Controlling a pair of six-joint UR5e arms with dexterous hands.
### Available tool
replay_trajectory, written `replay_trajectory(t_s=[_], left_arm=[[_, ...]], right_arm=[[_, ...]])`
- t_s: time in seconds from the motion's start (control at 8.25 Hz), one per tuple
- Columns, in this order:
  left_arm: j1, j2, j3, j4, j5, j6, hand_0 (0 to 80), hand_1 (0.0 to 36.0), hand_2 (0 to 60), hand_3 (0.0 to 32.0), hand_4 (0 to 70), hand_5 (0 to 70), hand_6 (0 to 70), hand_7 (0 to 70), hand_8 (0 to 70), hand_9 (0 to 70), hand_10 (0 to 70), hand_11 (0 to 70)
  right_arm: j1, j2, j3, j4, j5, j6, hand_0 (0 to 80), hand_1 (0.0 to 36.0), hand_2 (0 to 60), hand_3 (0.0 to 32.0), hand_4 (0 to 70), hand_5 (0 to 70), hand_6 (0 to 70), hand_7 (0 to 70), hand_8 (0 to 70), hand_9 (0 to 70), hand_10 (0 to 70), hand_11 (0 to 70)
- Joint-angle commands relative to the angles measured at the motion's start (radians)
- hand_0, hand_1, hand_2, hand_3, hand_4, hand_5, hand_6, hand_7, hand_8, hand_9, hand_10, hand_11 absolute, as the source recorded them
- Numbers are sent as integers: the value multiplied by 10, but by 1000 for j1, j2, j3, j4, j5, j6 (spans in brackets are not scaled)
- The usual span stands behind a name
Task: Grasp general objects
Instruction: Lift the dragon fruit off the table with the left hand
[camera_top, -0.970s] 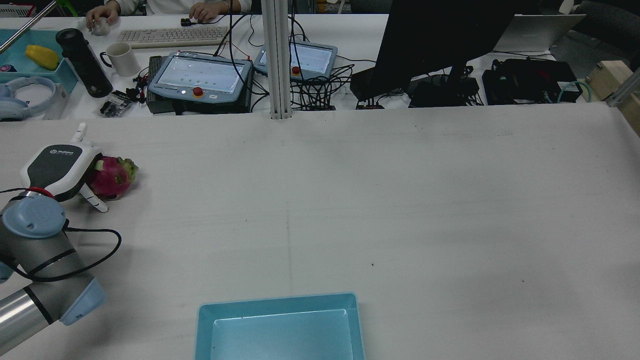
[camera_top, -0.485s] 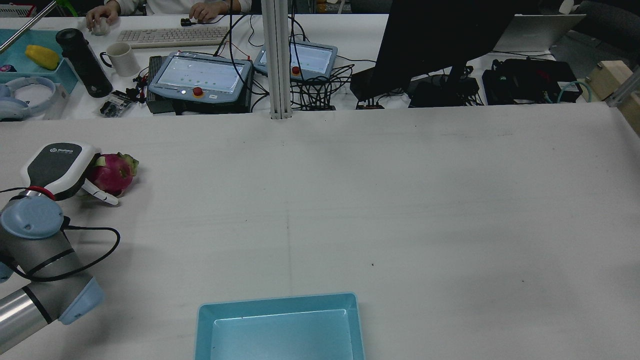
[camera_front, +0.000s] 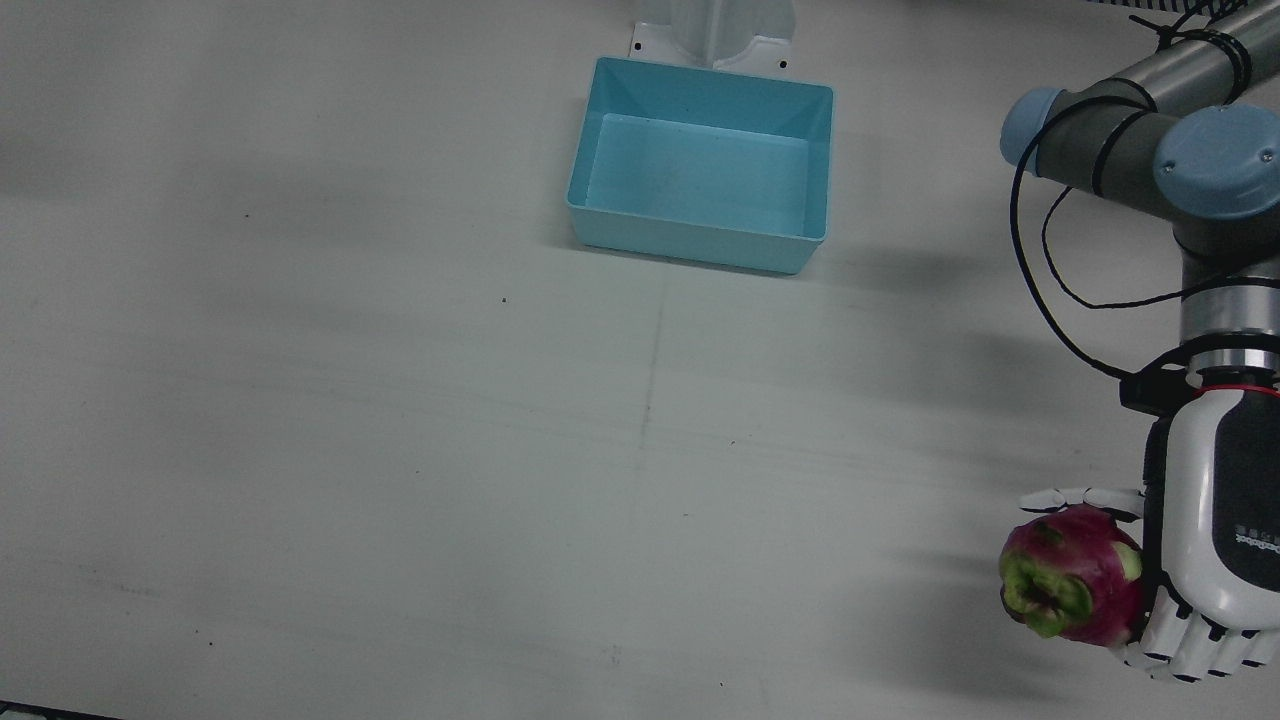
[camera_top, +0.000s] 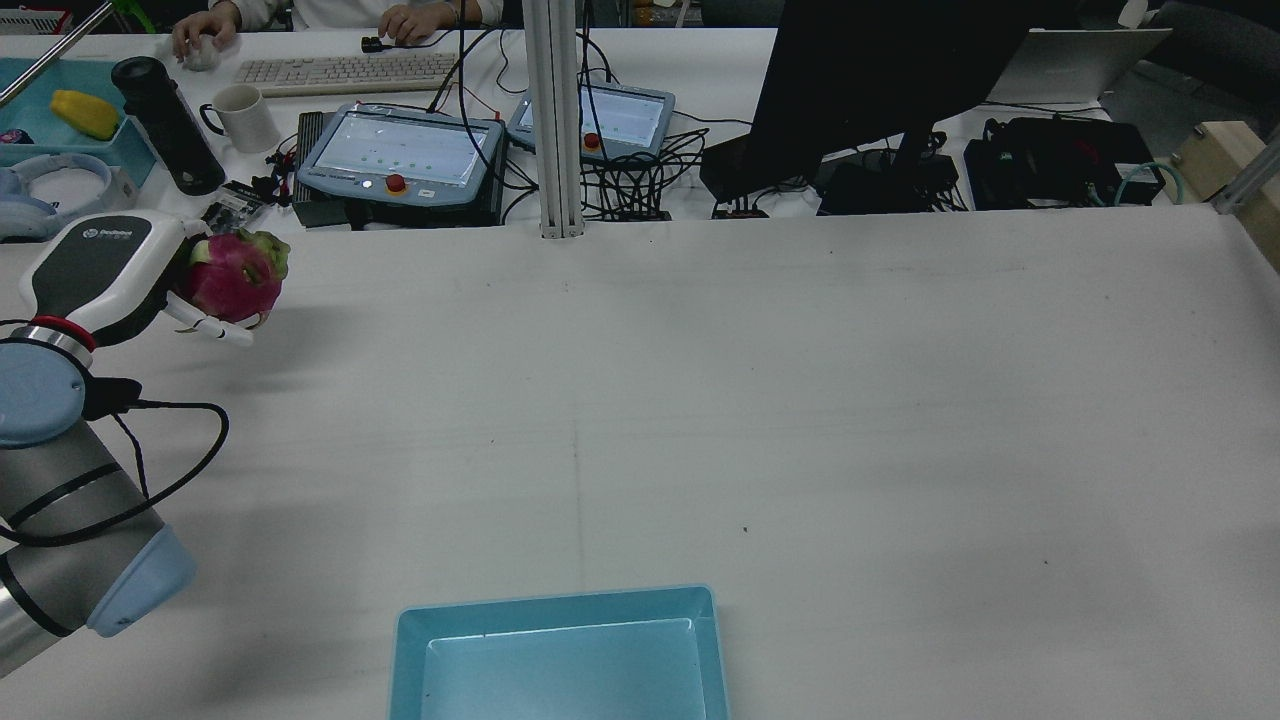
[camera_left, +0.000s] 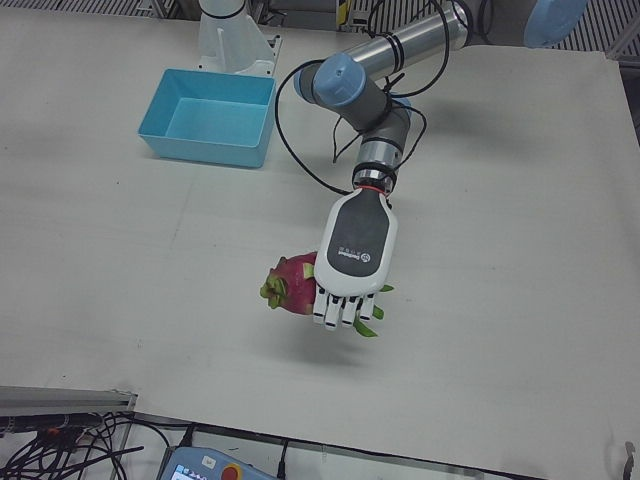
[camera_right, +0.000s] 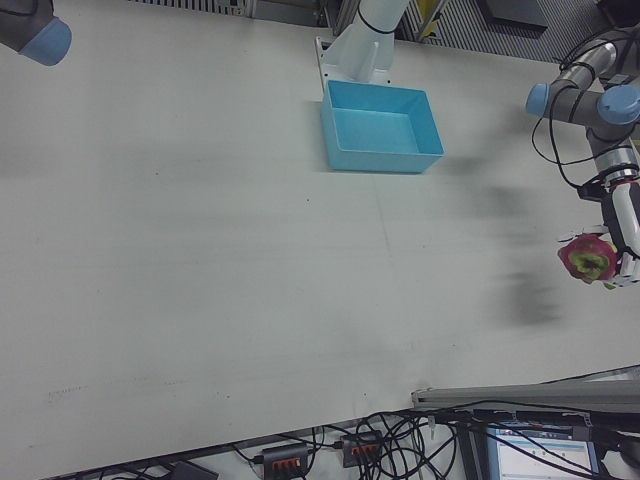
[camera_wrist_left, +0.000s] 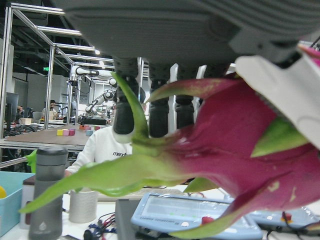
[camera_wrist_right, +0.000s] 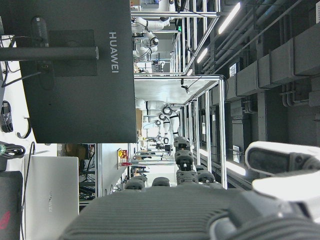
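Note:
A pink dragon fruit (camera_top: 232, 277) with green scales is held in my left hand (camera_top: 100, 270), clear of the white table, near the table's far left in the rear view. The fingers wrap its side. The same grasp shows in the front view, with the hand (camera_front: 1210, 560) and the fruit (camera_front: 1070, 585), and in the left-front view, with the hand (camera_left: 355, 255) and the fruit (camera_left: 292, 284). The fruit (camera_wrist_left: 240, 150) fills the left hand view. My right hand (camera_wrist_right: 175, 205) shows only in its own view, fingers spread, holding nothing.
An empty blue bin (camera_top: 555, 603) stands at the table's near middle edge in the rear view; it also shows in the front view (camera_front: 690, 250). Beyond the far edge are teach pendants (camera_top: 400, 150), a monitor (camera_top: 880, 80), a mug (camera_top: 245, 115) and a black bottle (camera_top: 165, 125).
My left hand closed around the dragon fruit on the table and lifted it, moving up and toward the table's far edge.

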Motion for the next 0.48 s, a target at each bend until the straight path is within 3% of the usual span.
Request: replay_trajectory(t_s=[0.0, 0.12, 0.36], left_arm=[[-10, 43, -136, -44, 9, -185, 317, 197, 600, 0, 206, 700, 294, 519, 357, 522, 379, 538], [-10, 52, -138, -87, 30, -219, 327, 199, 600, 0, 212, 700, 298, 517, 355, 518, 377, 536], [-26, 51, -144, -194, 194, -285, 363, 194, 600, 0, 239, 700, 320, 541, 367, 532, 379, 539]], right_arm=[[0, 0, 0, 0, 0, 0, 0, 0, 0, 0, 0, 0, 0, 0, 0, 0, 0, 0], [0, 0, 0, 0, 0, 0, 0, 0, 0, 0, 0, 0, 0, 0, 0, 0, 0, 0], [0, 0, 0, 0, 0, 0, 0, 0, 0, 0, 0, 0, 0, 0, 0, 0, 0, 0]])
